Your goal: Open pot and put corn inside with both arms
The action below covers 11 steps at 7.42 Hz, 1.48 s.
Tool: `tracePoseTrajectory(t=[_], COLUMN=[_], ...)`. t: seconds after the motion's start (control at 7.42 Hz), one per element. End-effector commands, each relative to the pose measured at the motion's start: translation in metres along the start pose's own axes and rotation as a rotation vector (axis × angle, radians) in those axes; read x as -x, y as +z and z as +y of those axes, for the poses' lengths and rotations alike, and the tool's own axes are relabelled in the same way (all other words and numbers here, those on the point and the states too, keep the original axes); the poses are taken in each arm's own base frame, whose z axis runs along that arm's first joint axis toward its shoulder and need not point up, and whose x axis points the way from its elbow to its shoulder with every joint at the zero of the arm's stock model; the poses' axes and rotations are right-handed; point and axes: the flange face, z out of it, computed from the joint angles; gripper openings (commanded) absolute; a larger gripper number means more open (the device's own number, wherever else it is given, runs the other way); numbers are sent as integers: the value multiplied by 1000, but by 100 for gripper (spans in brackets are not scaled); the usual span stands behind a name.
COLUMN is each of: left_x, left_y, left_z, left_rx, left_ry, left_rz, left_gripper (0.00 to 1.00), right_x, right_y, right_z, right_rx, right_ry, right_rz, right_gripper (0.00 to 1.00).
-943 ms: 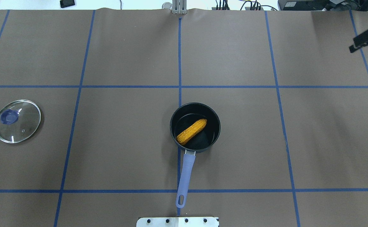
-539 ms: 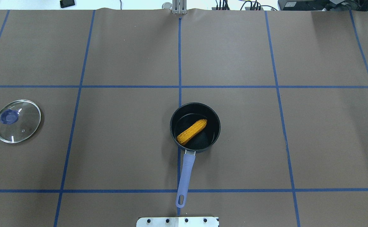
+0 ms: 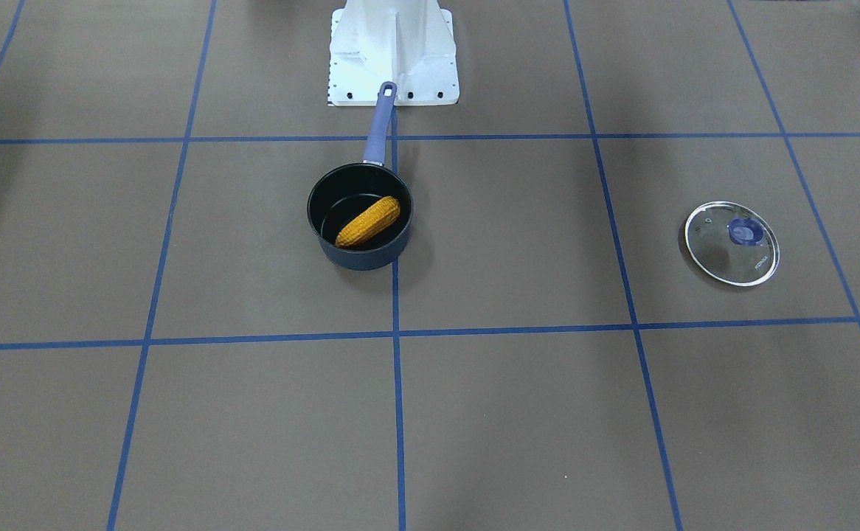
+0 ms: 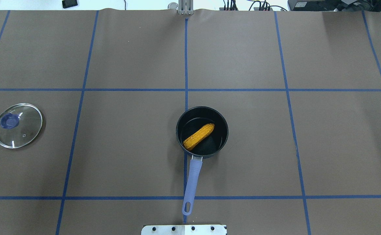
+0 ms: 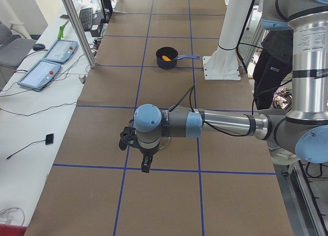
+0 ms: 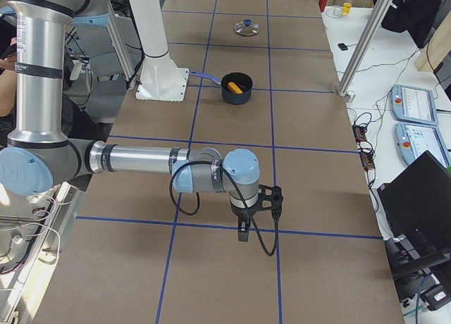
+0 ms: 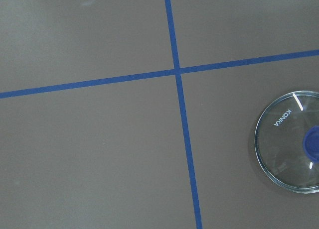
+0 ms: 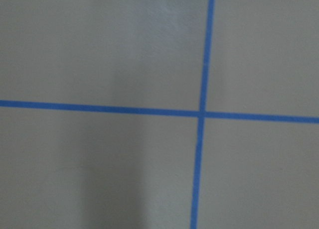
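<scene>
The dark blue pot [image 4: 222,130] stands open near the table's middle, its purple-blue handle [image 4: 192,182] pointing toward the robot base. The yellow corn [image 4: 198,136] lies slanted inside it, also in the front view [image 3: 368,221]. The pot's wall shows there too [image 3: 360,258]. Neither gripper shows in the overhead or front view. In the exterior left view my left gripper [image 5: 138,154] hangs over the table far from the pot. In the exterior right view my right gripper [image 6: 259,215] hangs far from the pot [image 6: 236,96]. I cannot tell whether either is open.
The glass lid [image 4: 24,130] with its purple-blue knob lies flat at the table's left side, apart from the pot; it shows at the right edge of the left wrist view [image 7: 284,149]. The white robot base [image 3: 393,51] stands behind the handle. Blue tape lines grid the brown table.
The black gripper seen at the overhead view's upper right edge 0.9 s ago has left that view. The pot, corn and lid have not moved.
</scene>
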Motion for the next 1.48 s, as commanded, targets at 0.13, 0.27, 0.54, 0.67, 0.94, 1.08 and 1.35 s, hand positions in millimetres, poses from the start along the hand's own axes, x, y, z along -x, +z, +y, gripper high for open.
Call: tracePoseTrajectory(t=[0.13, 0.27, 0.54, 0.67, 0.94, 1.08, 1.35], left_x=[3, 3, 3, 2, 0, 0, 0], left_y=[4, 4, 4, 4, 2, 2, 2], left_z=[10, 11, 11, 11, 10, 10, 10], left_rx=[9, 11, 11, 10, 6, 5, 6], left_ry=[-9, -10, -10, -9, -5, -5, -5], left_rz=[0, 0, 0, 0, -3, -1, -3], left_gripper=[99, 99, 99, 99, 99, 99, 99], right_x=[-2, -1, 0, 1, 0, -1, 0], right_y=[1, 1, 1, 2, 4, 5, 5], right_z=[2, 1, 1, -1, -1, 0, 0], right_rx=[-2, -2, -4, -4, 1, 3, 3], right_ry=[-2, -4, -8, -11, -10, -8, -8], right_rz=[15, 13, 15, 14, 15, 15, 15], right_gripper=[100, 100, 100, 100, 100, 100, 100])
